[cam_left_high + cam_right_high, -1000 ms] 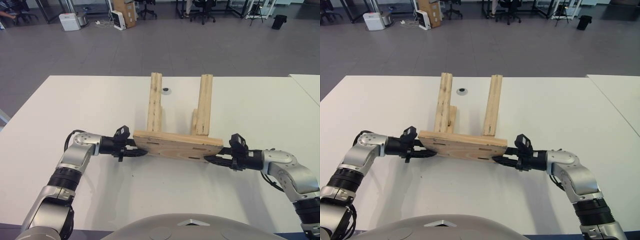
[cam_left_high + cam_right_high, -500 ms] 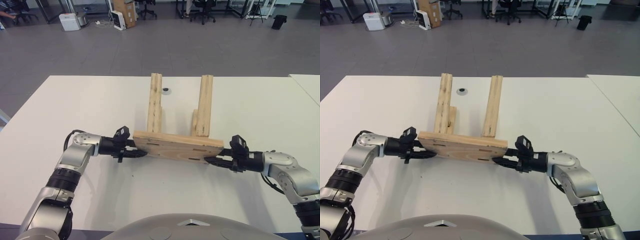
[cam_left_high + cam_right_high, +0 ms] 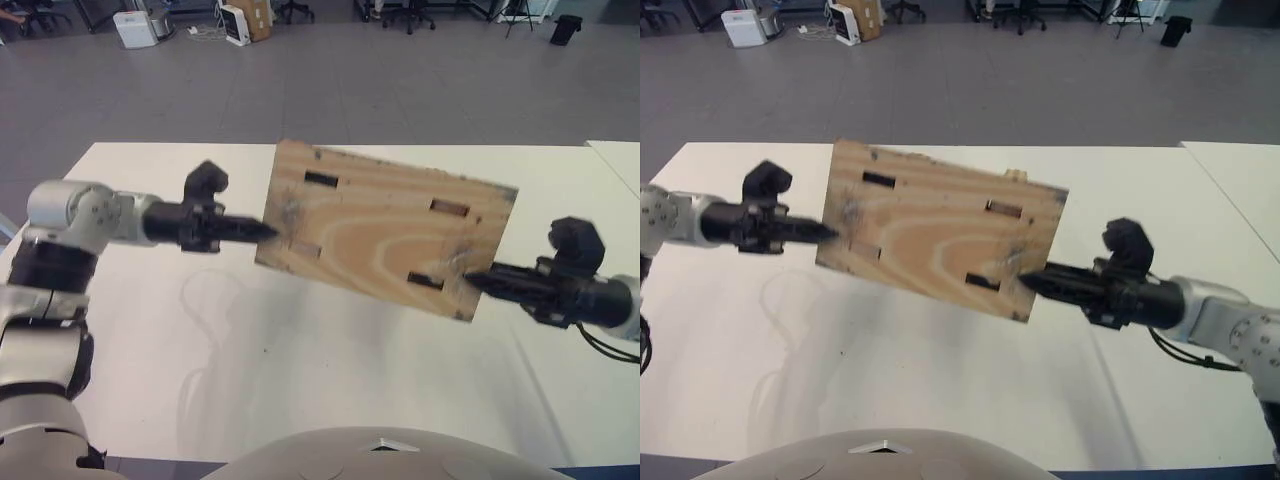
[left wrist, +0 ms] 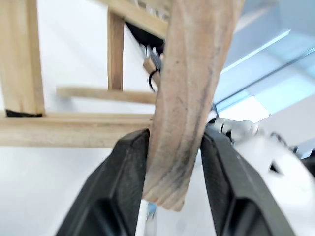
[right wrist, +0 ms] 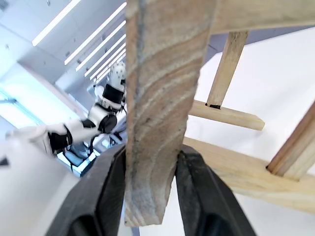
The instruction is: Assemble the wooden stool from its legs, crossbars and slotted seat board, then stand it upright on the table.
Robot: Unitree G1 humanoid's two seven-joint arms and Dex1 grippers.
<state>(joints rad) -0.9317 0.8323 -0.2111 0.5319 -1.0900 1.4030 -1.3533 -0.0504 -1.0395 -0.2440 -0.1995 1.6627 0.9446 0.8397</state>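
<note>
left gripper and right gripper clamp opposite seat board edges, holding the stool tilted above the table; next it likely needs levelling and lowering.

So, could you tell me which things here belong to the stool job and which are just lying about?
Job: seat board, leg-and-crossbar frame, left hand, right hand, table.
Lying about: white box, cardboard box, black object, all on the floor behind.
</note>
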